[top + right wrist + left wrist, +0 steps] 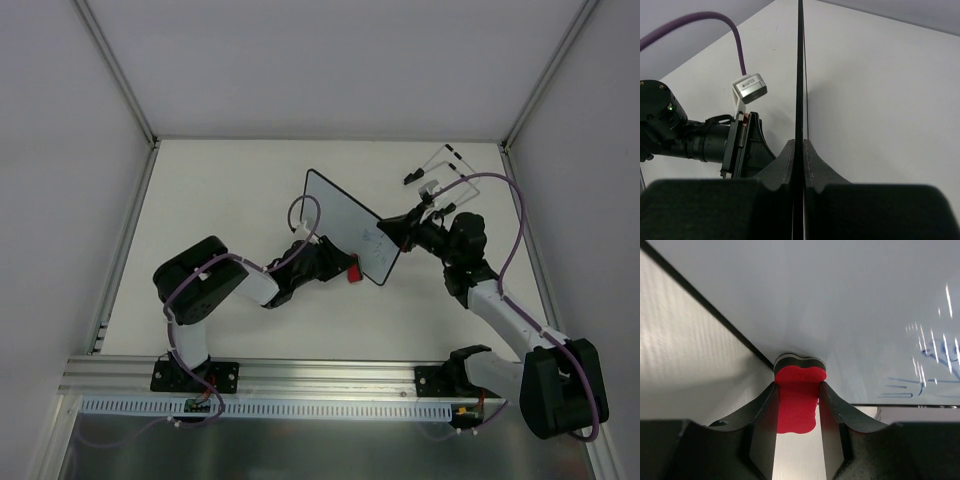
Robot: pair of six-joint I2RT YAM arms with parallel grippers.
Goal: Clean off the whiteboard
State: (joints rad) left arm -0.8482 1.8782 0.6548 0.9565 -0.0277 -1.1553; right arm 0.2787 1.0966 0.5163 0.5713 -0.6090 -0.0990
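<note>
Left gripper (pixel 797 390) — fingers closed on the red eraser (pixel 796 412), its dark felt end pointing up at the whiteboard (pixel 340 220). Felt sits at the board's lower edge, near a corner; looks to be touching, contact not certain.

Right gripper (pixel 801 152) — clamped thin on the board's rim, board seen edge-on between the fingers. In the top view this grip is at the board's right corner, and the board is tipped up over the middle of the table (pixel 230 180), face toward the left arm. Cannot tell whether its lower edge rests on the table.

Progress, as a judgement:
- Board held and presented, eraser in hand — setup looks done.
- Blue marker drawing (pixel 935 357) is unwiped, lines crisp, no smear visible.
- Drawing lies well to the side of the eraser, toward the right gripper's end.
- Rest of the visible face reads blank white.

Wiping proper seems barely begun, if at all; the drawing is what's left.
</note>
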